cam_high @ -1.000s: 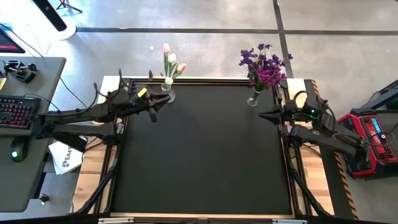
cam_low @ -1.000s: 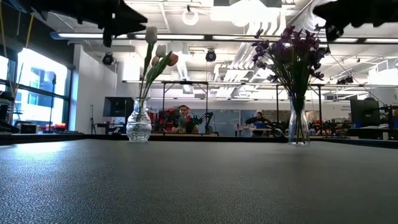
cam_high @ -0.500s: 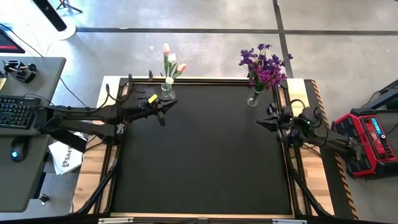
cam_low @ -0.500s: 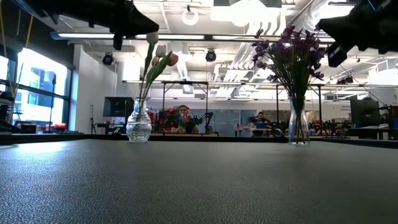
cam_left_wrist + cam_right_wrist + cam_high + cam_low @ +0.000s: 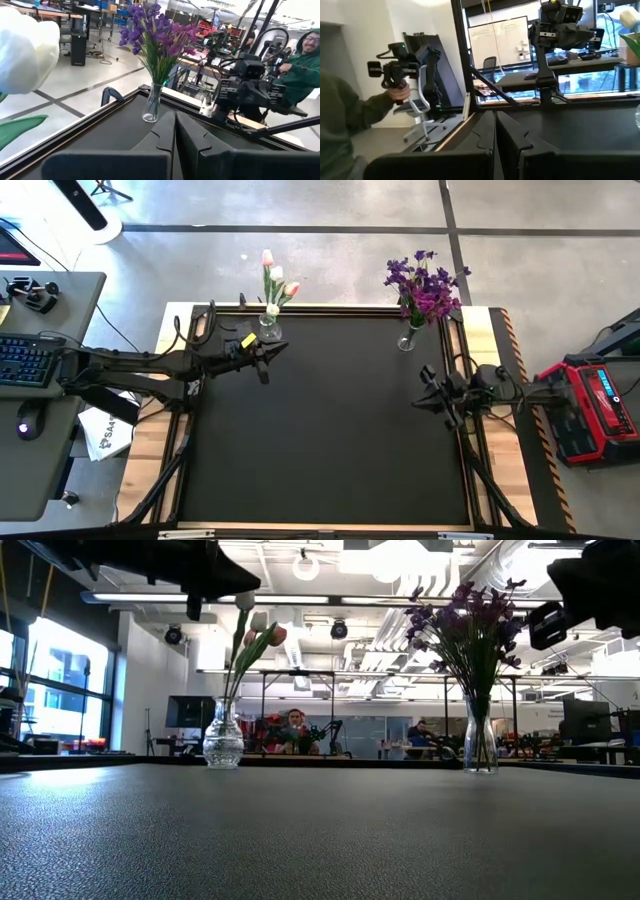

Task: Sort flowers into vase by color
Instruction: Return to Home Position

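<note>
A round glass vase point(image 5: 268, 331) stands on its base at the far left of the black table, with white and pink tulips point(image 5: 273, 278) stuck in it by their stems. A slim glass vase point(image 5: 405, 339) at the far right holds the purple flowers point(image 5: 426, 286). Both vases also show in the low view, the tulip vase point(image 5: 223, 742) and the purple one point(image 5: 480, 743). My left gripper point(image 5: 277, 346) hovers shut and with nothing in it just near of the tulip vase. My right gripper point(image 5: 419, 401) hovers shut and with nothing in it at the right edge, near of the purple vase.
A wooden frame with rails point(image 5: 481, 470) borders the mat. A desk with a keyboard point(image 5: 28, 358) stands to the left and a red device point(image 5: 595, 395) to the right. Past the table a person point(image 5: 305, 62) sits, and another person's hand point(image 5: 395, 90) holds a handset.
My left gripper has moved a little toward the table's right, just near of the tulip vase, and has shut. My right gripper has drawn away from the purple vase toward the near edge, sinking and turning to point across the table. The flowers and vases have not moved.
</note>
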